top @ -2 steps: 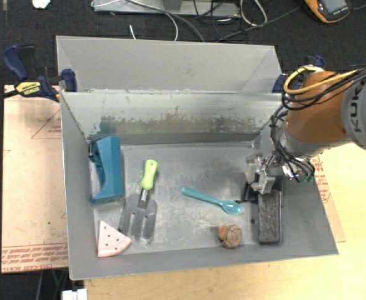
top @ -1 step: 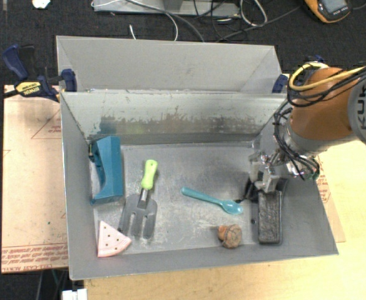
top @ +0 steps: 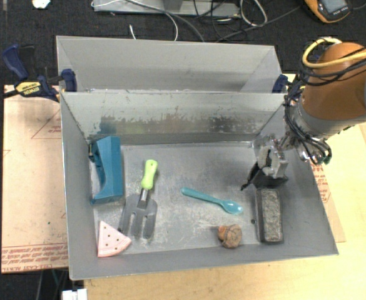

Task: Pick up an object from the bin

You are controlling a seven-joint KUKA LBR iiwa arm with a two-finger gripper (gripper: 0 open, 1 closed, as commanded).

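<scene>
The claw (top: pixel 271 179) hangs low inside the grey metal bin (top: pixel 170 114), directly over the far end of a grey rectangular block (top: pixel 270 215) with a speckled, stone-like face. The claw's dark tip sits at the block's far short edge. Whether it touches the block cannot be told, and neither can whether the claw is open or closed. Nothing can be seen gripped in it. The arm's orange cover (top: pixel 336 83) and a bundle of cables rise beyond the block, toward the view's right.

The block lies flat on the bin floor, its long side running from the far wall toward the near rim. 5 other things lie to the view's left of it:

- A small brown lump (top: pixel 230 235) sits just beside the block's near end, not touching it.
- A teal plastic spoon (top: pixel 213 200) lies a little farther out, level with the block's middle, its bowl pointing toward the block.
- A hand fork (top: pixel 142 202) with a lime-green handle and grey tines lies well apart from the block.
- A pink triangular wedge (top: pixel 111 240) with small dots lies farther still, level with the block's near end.
- A blue plastic dispenser-like thing (top: pixel 107 169) lies farthest from the block.
</scene>
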